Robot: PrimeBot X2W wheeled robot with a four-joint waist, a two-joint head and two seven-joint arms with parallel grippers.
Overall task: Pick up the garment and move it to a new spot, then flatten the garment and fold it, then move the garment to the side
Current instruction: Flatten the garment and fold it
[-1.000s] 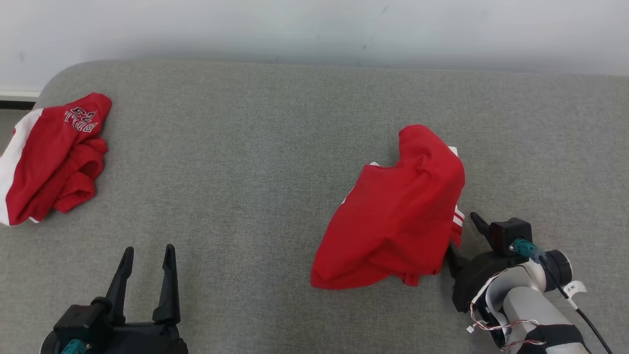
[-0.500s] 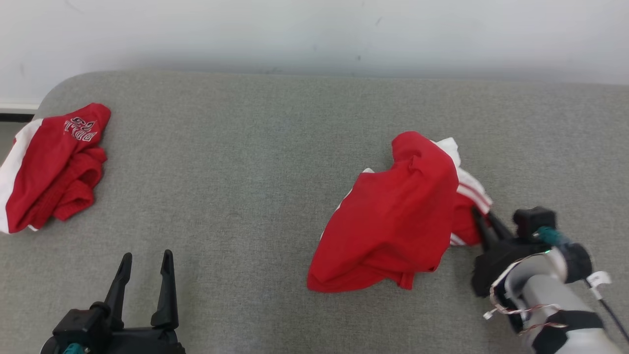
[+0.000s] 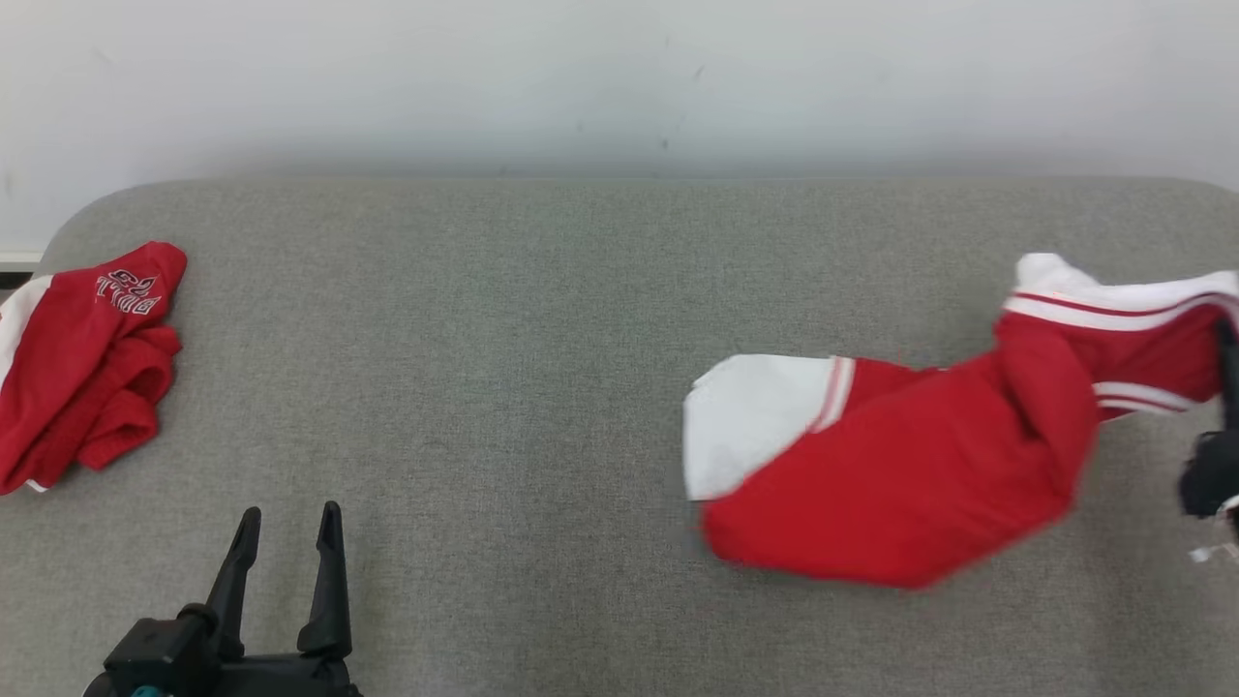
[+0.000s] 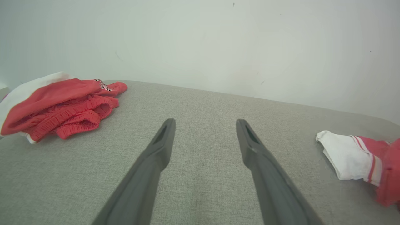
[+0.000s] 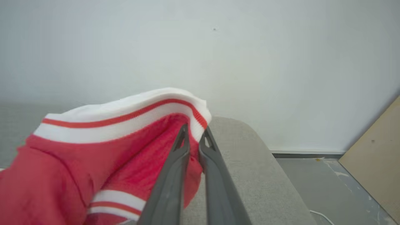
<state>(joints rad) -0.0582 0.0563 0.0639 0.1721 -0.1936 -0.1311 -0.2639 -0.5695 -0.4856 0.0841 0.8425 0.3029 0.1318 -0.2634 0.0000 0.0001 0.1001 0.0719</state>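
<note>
The garment is red with white panels and striped trim, stretched across the right half of the grey table. Its waistband end is lifted and my right gripper is shut on it; in the head view that gripper sits at the right edge. The garment's white corner trails on the table at the right of the left wrist view. My left gripper stands open near the table's front left, far from the garment, with nothing between its fingers.
A second red and white garment lies crumpled at the table's far left edge, also seen as a bundle in the left wrist view. A pale wall backs the table. Floor and a tan board lie past the table's right end.
My right gripper shut on the garment's edge and pulled it up and to the right, stretching the crumpled heap out. The camera has shifted. The left gripper stayed still.
</note>
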